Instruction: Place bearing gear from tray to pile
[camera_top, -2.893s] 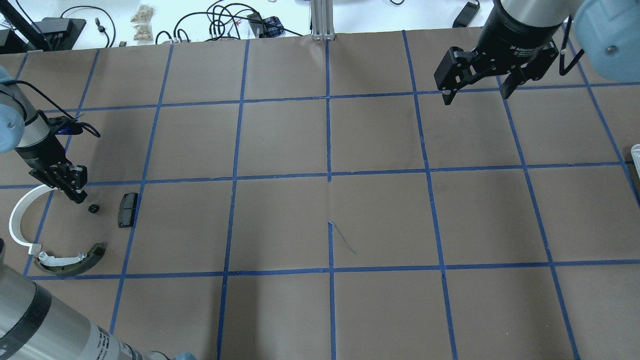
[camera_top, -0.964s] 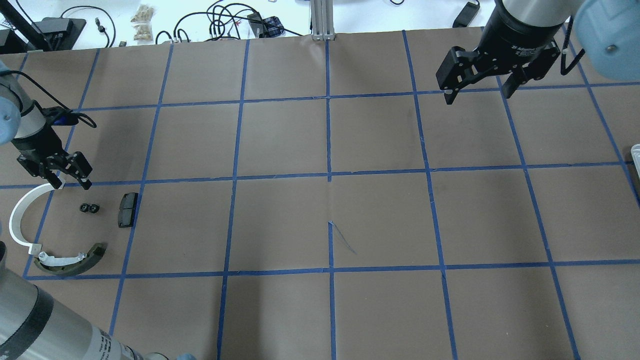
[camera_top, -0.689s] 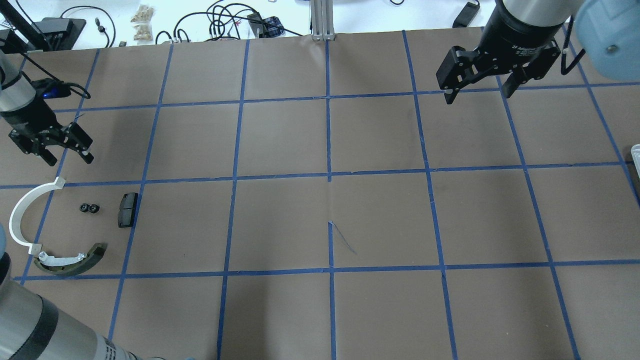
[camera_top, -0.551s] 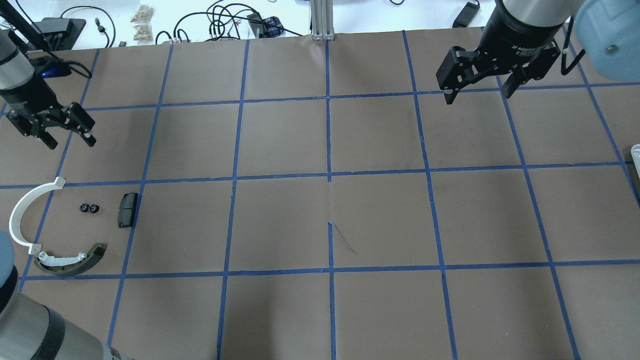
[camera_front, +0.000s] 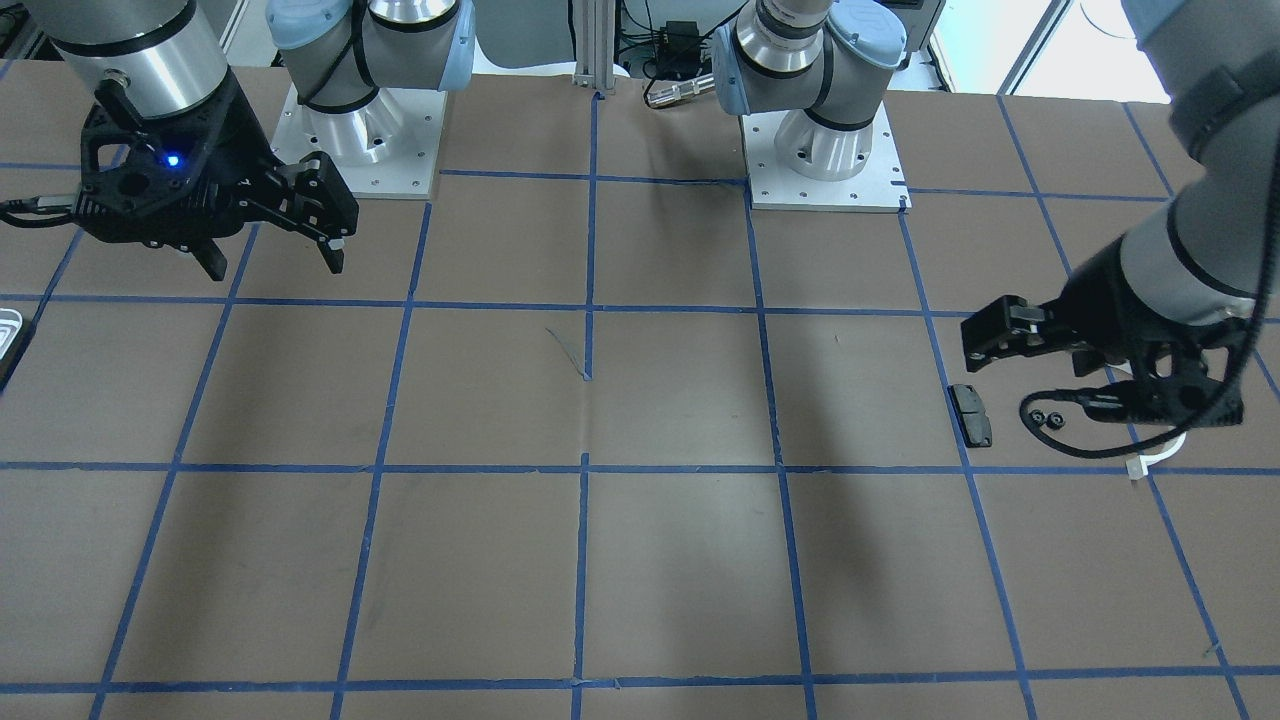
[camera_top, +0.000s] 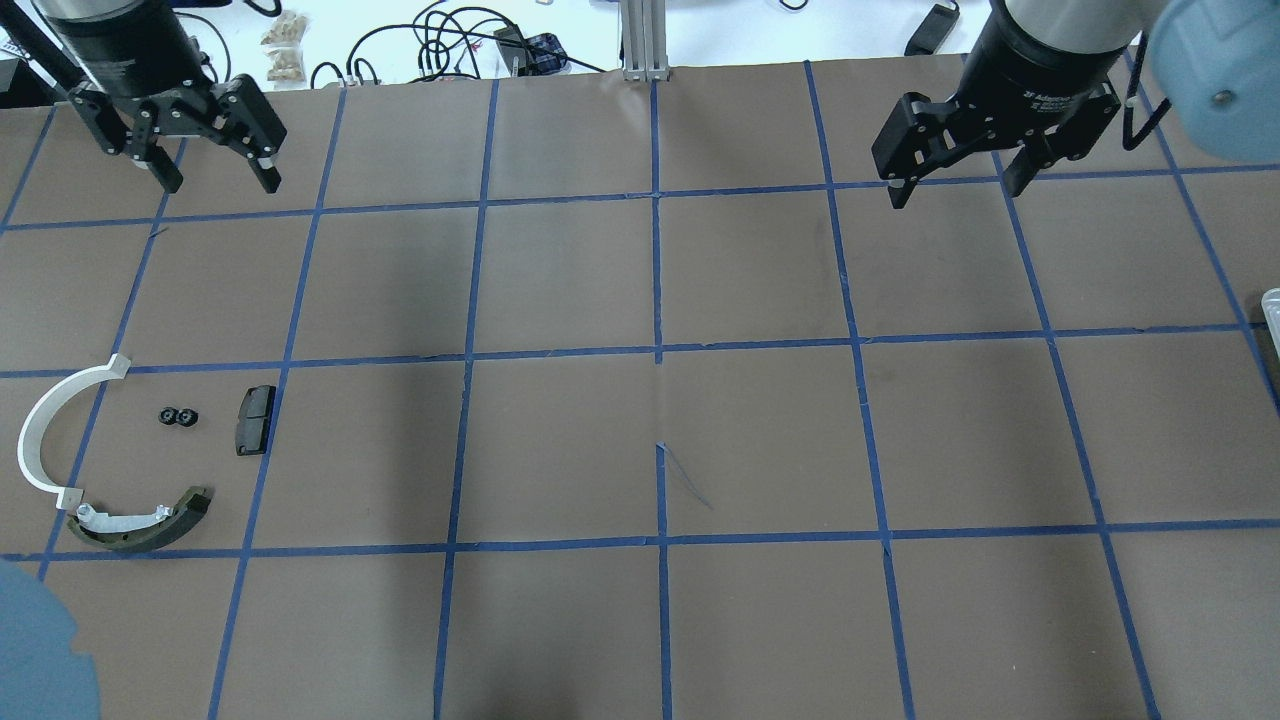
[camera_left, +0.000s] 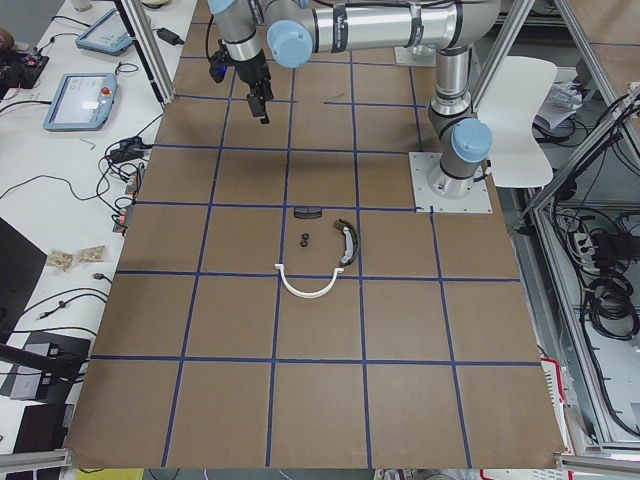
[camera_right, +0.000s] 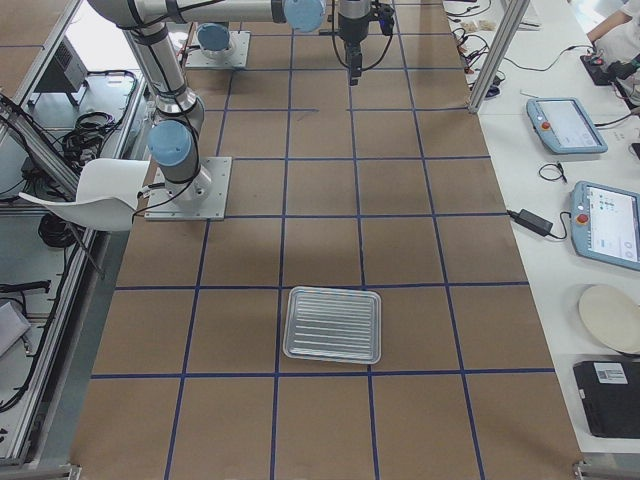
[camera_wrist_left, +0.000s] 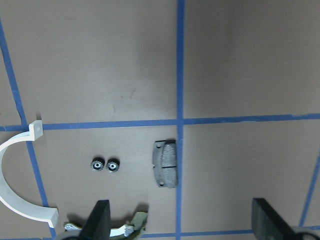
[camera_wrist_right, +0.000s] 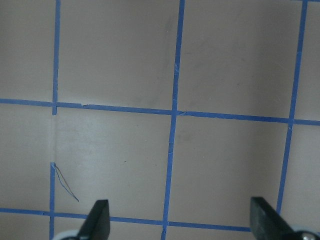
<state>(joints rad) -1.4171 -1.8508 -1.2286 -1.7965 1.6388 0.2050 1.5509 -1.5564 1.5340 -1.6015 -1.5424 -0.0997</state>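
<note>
The counter is covered in matte brown paper, ruled into squares by blue tape. At its end on the robot's right lies the tray, silvery metal with a ribbed floor and rounded corners. It shows whole from the right side, but only as a pale sliver at the edge of the overhead view.

The right hand, black and blocky, hangs above the far right squares with its fingers spread wide and nothing between them. The left hand is equally wide and carries nothing; its two dark fingertips frame the bottom of its wrist view.

The pile sits at the counter's left end, well apart from the tray. It is made up of a long white plastic arc, a curved olive brake shoe with a pale strip along its inner edge, and a small black rectangular pad. Between arc and pad lie two bearing gears, tiny black toothed rings with pale centres, side by side and almost touching.

From the front, the left arm and its cable hide the brake shoe and most of the arc. The left wrist view cuts the shoe off at its lower edge.

Nearly three seconds ago the left hand was low at the arc's end, with one gear visible beside it. It has since lifted away towards the far left corner, and both gears lie in the open. The right hand has not moved.
</note>
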